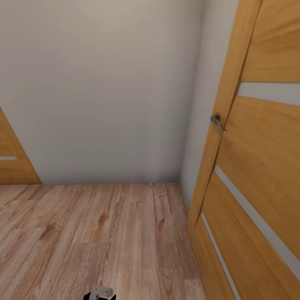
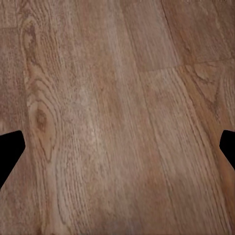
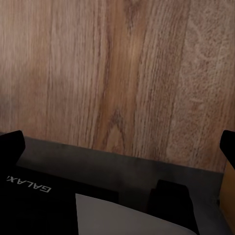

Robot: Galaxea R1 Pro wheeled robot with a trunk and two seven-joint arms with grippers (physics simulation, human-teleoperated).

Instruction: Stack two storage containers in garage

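Robot faces a wall corner, open wooden door point(image 1: 258, 166) to the corner's right. Both hands wide open, empty, over plank floor point(image 1: 104, 233). Containers' bearing: cannot tell.

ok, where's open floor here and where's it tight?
Open: wood-plank floor from the pale wall back toward the robot, between the door at left and the door at right. Tight: the corner by the right door's handle. Left gripper and right gripper both open, empty.
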